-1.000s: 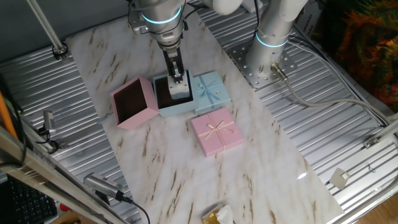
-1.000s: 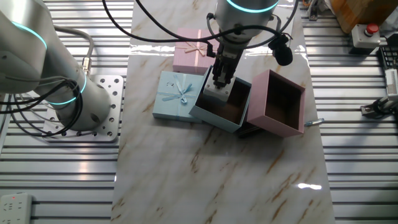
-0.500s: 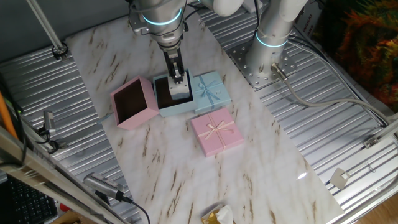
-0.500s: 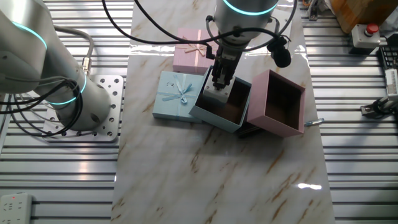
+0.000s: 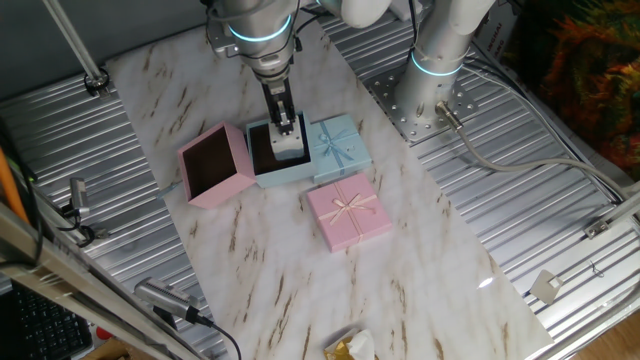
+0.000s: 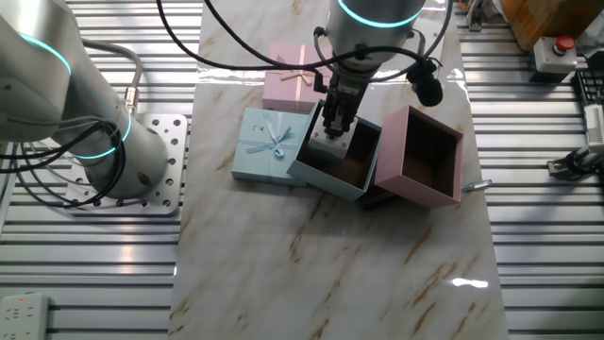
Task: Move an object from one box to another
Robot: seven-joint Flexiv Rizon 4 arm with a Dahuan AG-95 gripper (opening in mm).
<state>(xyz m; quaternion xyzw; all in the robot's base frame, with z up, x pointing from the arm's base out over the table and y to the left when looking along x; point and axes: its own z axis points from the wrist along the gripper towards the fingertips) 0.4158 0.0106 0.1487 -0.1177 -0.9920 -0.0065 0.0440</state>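
The white object [image 5: 290, 148] sits inside the blue box [image 5: 277, 172], against the wall nearest the blue lid [image 5: 340, 143], and the end effector [image 5: 286, 128] hangs directly over it with its fingertips at the object's top. In the other fixed view the object [image 6: 327, 147] shows as a pale block just under the end effector [image 6: 332, 129], in the corner of the blue box [image 6: 326, 177] that lies toward the blue lid [image 6: 269, 146].

The object's upper part is covered by the fingers, so its dark green face cannot be made out in either view. Whether the fingertips actually press on the object or only stand close above it is too small to tell, and the width of the gap between them is likewise unclear; I cannot tell if the end effector is spread or pinching.

The pink box [image 5: 215, 165] stands tilted beside the blue box, on the side away from the blue lid, touching it. The pink lid [image 5: 348, 211] lies flat on the table [image 5: 300, 270] just beside the blue lid.
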